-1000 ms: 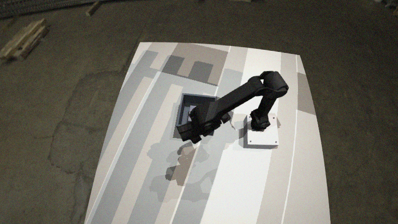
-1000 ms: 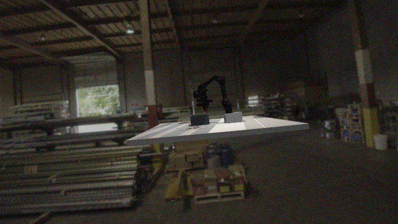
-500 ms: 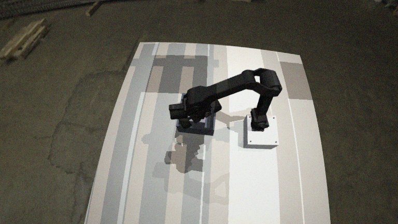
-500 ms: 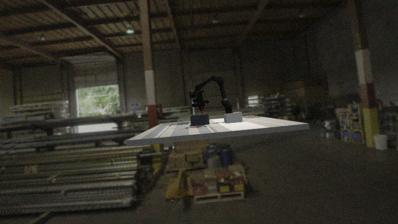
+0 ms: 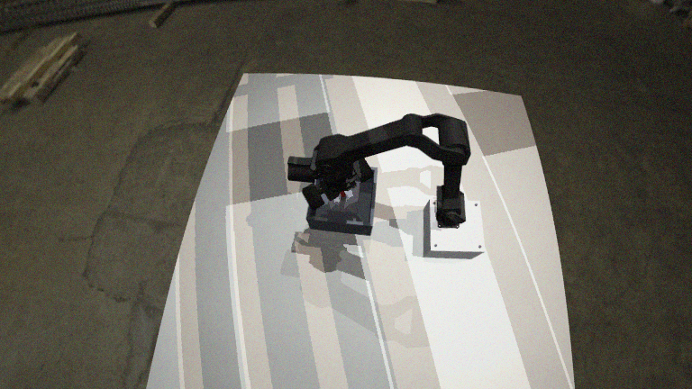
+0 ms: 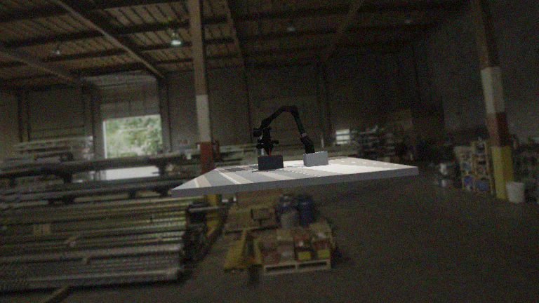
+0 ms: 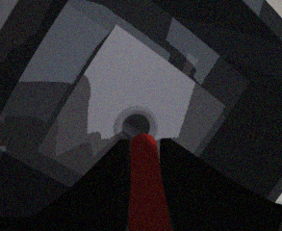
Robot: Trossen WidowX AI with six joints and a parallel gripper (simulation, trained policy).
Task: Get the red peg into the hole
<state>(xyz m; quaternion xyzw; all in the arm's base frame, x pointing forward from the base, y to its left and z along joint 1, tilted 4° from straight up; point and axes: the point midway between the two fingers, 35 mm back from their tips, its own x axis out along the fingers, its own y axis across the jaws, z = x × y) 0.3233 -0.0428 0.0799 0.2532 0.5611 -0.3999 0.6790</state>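
Note:
My gripper [image 7: 144, 148] is shut on the red peg [image 7: 147, 188] [image 6: 269, 151] [image 5: 342, 194]. It holds the peg over the open box. The dark grey box [image 5: 339, 226] [image 6: 270, 162] stands on the table, partly hidden by the arm in the top view. In the wrist view the light plate [image 7: 126, 72] lies at the bottom of the box, with the round hole [image 7: 137, 123] near its middle. The peg's tip shows just below the hole in that view, overlapping the ring's lower edge. How high the tip is above the plate I cannot tell exactly.
The arm's white base block [image 5: 459, 237] [image 6: 316, 158] stands to the right of the box in the top and exterior views. The box's walls rise around the plate. The striped table [image 5: 275, 313] [image 6: 357, 170] carries both, with its shadows and edges in view.

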